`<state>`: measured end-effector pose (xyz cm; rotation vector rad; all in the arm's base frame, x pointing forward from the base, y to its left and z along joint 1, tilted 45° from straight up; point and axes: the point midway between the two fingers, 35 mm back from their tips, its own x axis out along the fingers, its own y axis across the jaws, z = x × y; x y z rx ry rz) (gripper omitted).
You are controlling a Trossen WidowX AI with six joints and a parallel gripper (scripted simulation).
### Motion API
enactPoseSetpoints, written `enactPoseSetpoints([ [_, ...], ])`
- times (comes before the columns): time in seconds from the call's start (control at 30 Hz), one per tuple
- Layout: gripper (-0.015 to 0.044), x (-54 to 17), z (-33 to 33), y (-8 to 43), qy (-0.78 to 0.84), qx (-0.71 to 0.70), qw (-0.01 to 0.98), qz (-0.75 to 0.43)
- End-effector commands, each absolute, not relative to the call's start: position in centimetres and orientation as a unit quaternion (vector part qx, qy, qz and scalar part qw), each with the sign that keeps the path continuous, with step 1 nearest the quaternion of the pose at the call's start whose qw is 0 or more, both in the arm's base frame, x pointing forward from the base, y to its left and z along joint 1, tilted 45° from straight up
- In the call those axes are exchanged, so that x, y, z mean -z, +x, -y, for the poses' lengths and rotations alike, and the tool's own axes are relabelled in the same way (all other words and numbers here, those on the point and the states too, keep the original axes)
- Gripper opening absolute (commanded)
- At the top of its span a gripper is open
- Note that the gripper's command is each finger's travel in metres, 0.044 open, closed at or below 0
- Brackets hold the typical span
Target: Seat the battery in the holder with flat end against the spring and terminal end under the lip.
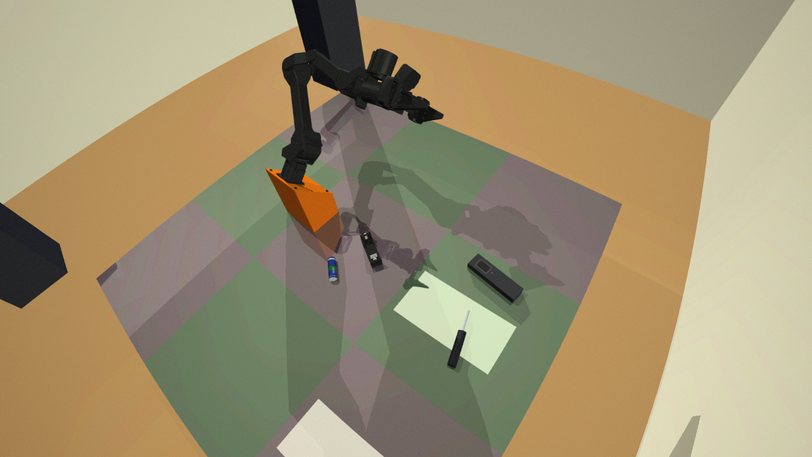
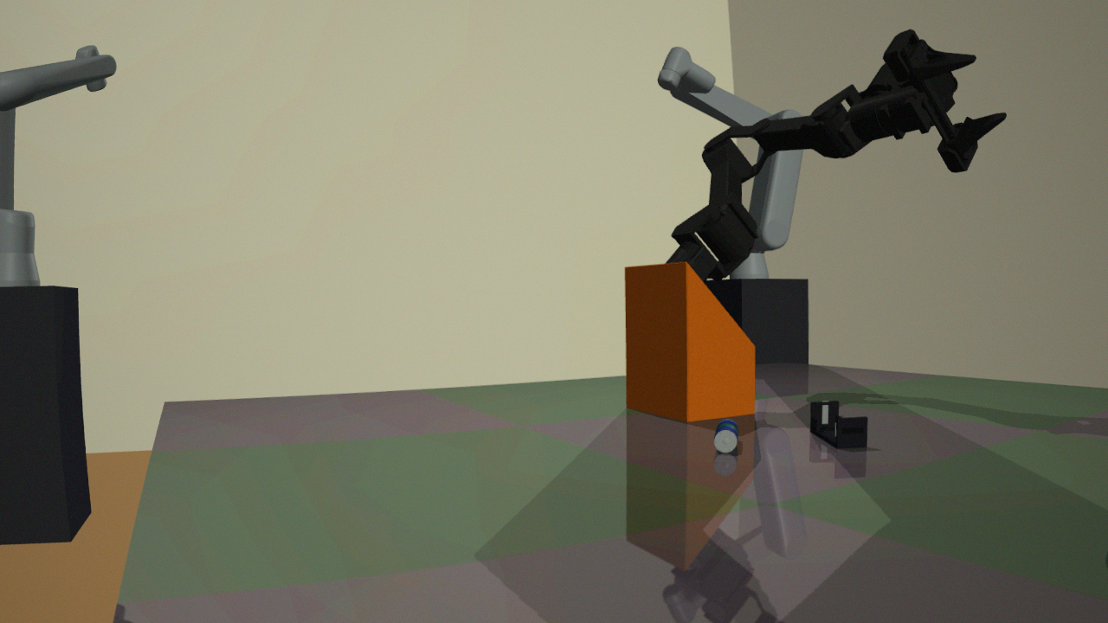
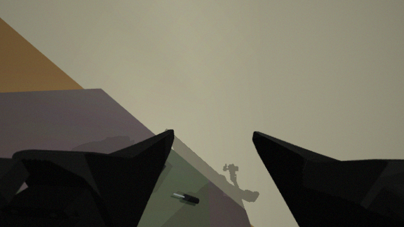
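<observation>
Your gripper (image 2: 960, 104) hangs wide open, holding nothing; screwdriver (image 1: 457, 343), remote (image 1: 494, 277) sit beyond battery (image 1: 332, 268), holder (image 1: 371, 250); labels unreadable.

One battery (image 1: 332, 268), one holder (image 1: 371, 250).

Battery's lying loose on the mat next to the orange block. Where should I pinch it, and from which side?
Grip the battery across its round body at mid-length, coming straight down. It lies on its side, so both ends stay free for the holder. The orange block stands close behind one end. The gripper is open, high above.
</observation>
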<state>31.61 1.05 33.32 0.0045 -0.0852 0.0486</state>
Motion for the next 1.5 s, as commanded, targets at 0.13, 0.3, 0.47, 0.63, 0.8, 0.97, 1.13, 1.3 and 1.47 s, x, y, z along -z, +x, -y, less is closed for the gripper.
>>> enactPoseSetpoints([
  [0.13, 0.0269, -27.1, -0.5, 35.0, 0.012, -0.036, 0.996, -0.076],
  [0.3, 0.0239, -17.7, 0.7, 37.3, 0.052, -0.050, 0.968, -0.242],
  [0.47, 0.0239, -8.5, 1.8, 36.9, 0.119, -0.060, 0.910, -0.393],
  [0.63, 0.0239, -0.4, 2.3, 34.1, 0.209, -0.063, 0.824, -0.524],
  [0.8, 0.0239, 5.9, 1.9, 29.9, 0.314, -0.060, 0.712, -0.625],
  [0.97, 0.0239, 10.4, 0.7, 25.1, 0.428, -0.051, 0.577, -0.694],
  [1.13, 0.0239, 11.3, 0.2, 23.7, 0.462, -0.046, 0.533, -0.707],
  [1.3, 0.0239, 11.5, 0.0, 23.7, 0.462, -0.046, 0.533, -0.707],
  [1.47, 0.0239, 12.1, -0.5, 23.7, 0.462, -0.046, 0.533, -0.707],
])
